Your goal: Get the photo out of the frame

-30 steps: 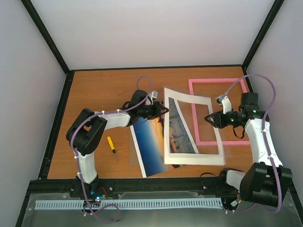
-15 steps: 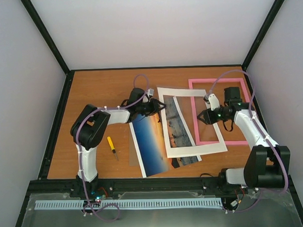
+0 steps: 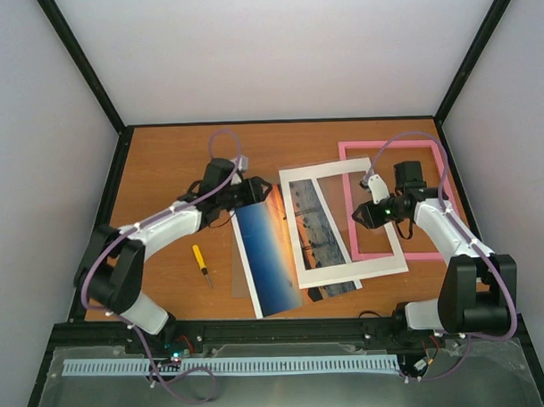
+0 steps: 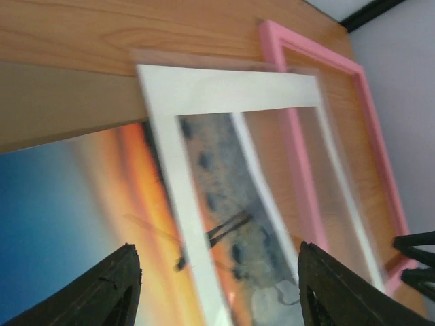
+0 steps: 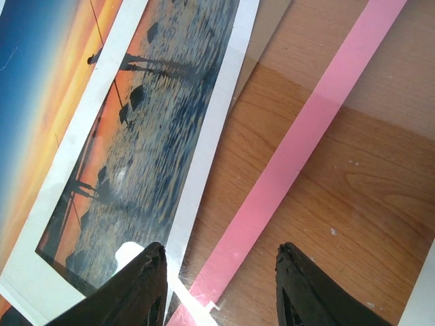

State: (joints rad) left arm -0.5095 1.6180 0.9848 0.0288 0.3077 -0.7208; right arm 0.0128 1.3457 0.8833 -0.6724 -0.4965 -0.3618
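The photo point(image 3: 267, 257), a blue-and-orange sunset print, lies flat on the table outside the frame. A white mat point(image 3: 343, 176) lies on its right part, so the water and dark figures point(image 5: 156, 109) show through the window. The mat's right side overlaps the pink frame point(image 3: 391, 146), which lies flat at the right. My left gripper point(image 3: 270, 193) hovers open over the photo's far end point(image 4: 81, 204), near the mat's left strip point(image 4: 194, 224), with nothing between its fingers. My right gripper point(image 3: 357, 217) stands open above the mat's right strip point(image 5: 211, 136) and the frame's left rail point(image 5: 319, 109).
A yellow screwdriver point(image 3: 201, 264) lies left of the photo. A brownish sheet edge point(image 3: 236, 263) shows along the photo's left side. A clear sheet with glare lies over the mat point(image 4: 299, 136). Small dark bits point(image 3: 316, 294) sit at the mat's near edge.
My left gripper has opened, let go of the mat and drawn back to the left. The mat has dropped from tilted to flat. My right gripper shifted slightly left.
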